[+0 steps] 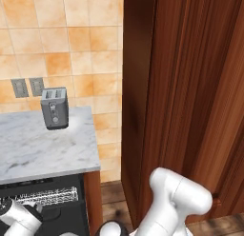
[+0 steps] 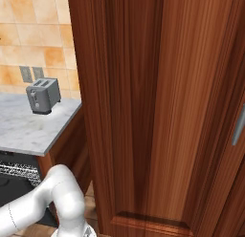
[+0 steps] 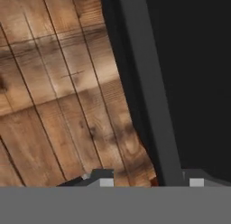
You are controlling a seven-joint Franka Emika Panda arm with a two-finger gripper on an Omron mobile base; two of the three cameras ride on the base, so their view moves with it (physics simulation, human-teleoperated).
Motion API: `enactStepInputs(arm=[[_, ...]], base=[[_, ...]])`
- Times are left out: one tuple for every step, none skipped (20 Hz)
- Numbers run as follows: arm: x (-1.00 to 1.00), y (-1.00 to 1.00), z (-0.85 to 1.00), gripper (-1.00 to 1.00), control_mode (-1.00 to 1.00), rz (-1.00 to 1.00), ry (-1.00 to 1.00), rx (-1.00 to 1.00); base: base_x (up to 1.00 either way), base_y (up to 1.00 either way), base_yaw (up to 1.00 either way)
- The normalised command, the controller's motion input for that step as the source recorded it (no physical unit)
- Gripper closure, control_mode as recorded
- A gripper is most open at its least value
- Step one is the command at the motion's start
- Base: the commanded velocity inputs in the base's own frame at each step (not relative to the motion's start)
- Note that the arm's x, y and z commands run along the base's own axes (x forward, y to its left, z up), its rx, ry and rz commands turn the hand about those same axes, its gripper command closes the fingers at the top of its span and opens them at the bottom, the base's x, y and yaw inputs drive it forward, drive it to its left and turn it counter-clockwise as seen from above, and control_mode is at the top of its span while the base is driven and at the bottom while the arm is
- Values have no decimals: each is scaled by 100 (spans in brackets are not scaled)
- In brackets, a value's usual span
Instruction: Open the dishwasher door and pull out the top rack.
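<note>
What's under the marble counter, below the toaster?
Under the counter, the dishwasher's dark cavity shows the white top rack. The arm covers its lower left, and its inside is dark around the rack.

We see bright, even light on the orange wall tiles (image 1: 62, 35) and on the marble counter (image 1: 43, 149). The toaster (image 1: 54, 108) drops only a small, soft shadow beside itself. The tall wooden cabinet (image 2: 158, 102) looks shiny, with pale streaks running down it. Under the counter it is dark. In the hand view the wooden floor (image 3: 54, 96) looks a bit fuzzy, and the dishwasher door (image 3: 189, 74) is almost plain black.
</note>
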Motion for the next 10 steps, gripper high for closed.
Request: enactStepInputs(arm=[[-100, -10, -100, 100, -100, 0, 56, -3], [-100, -8, -100, 100, -100, 0, 57, -4], [-100, -8, -100, 100, -100, 0, 57, -4], [-100, -9, -100, 100, -100, 0, 56, -4], [-100, -9, -100, 100, -100, 0, 56, -4], [-100, -5, -100, 100, -100, 0, 56, -5], [-100, -3, -100, 100, -100, 0, 56, -5], [-100, -4, -100, 100, -100, 0, 56, -5], [-100, -3, -100, 100, -100, 0, 57, -5], [-100, -1, -100, 100, -100, 0, 58, -5]], base=[[0, 0, 0], [0, 0, 0], [0, 0, 0], [0, 0, 0], [0, 0, 0], [0, 0, 0], [0, 0, 0], [0, 0, 0], [0, 0, 0], [0, 0, 0]])
